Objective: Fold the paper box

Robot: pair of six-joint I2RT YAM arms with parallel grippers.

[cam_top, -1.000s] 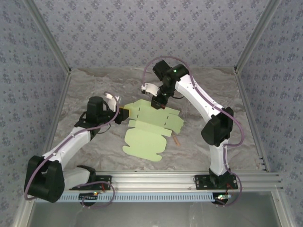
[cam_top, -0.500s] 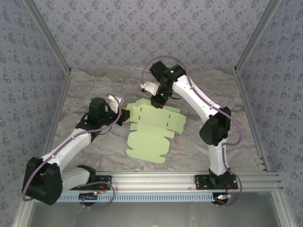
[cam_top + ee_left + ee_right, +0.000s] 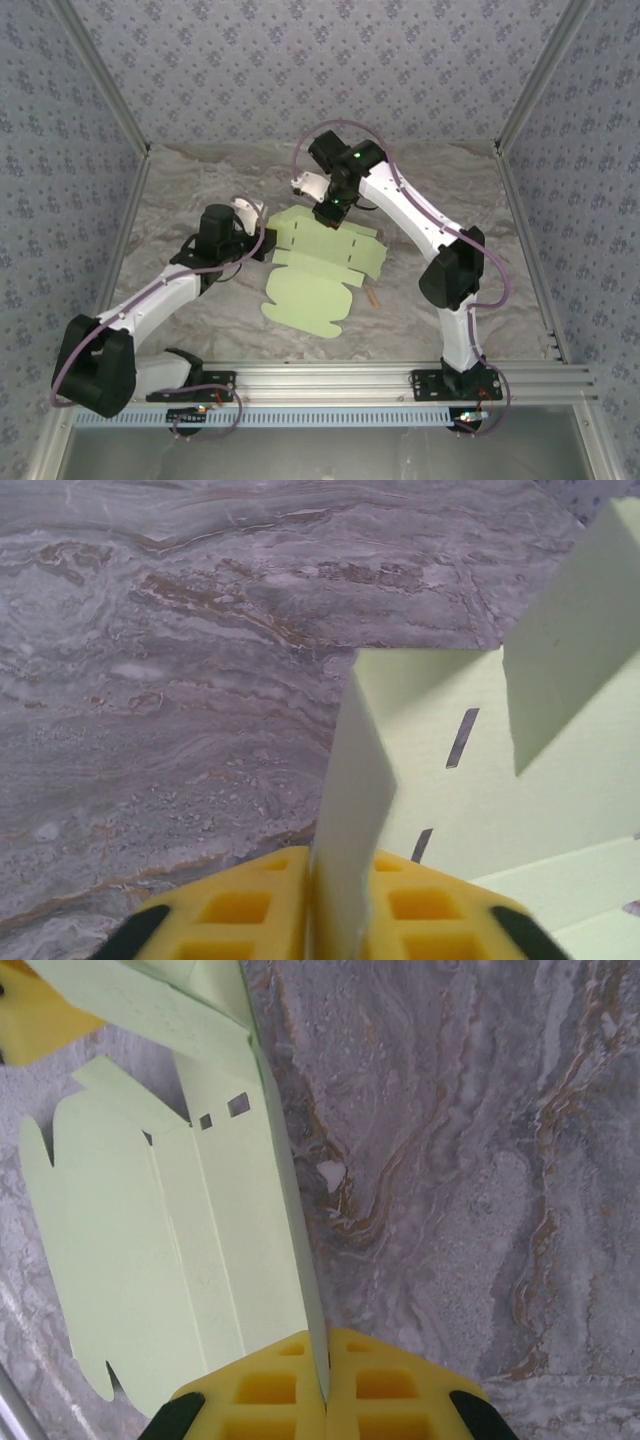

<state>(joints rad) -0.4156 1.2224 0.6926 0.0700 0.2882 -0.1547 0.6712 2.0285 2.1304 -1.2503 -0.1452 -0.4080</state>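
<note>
**Flat green sheet, pinched at two edges**

Paper box [image 3: 305,295] lies unfolded mid-desk [image 3: 200,180], a pale green cut sheet with its rounded flap nearest the arm bases. A thin wooden stick [image 3: 373,296] lies just beside its right edge. The left gripper [image 3: 263,243] is closed on a raised flap at the sheet's left side, card edge-on between yellow pads. Farther back, the right gripper [image 3: 331,217] is clamped tight on the sheet's far edge.
</note>
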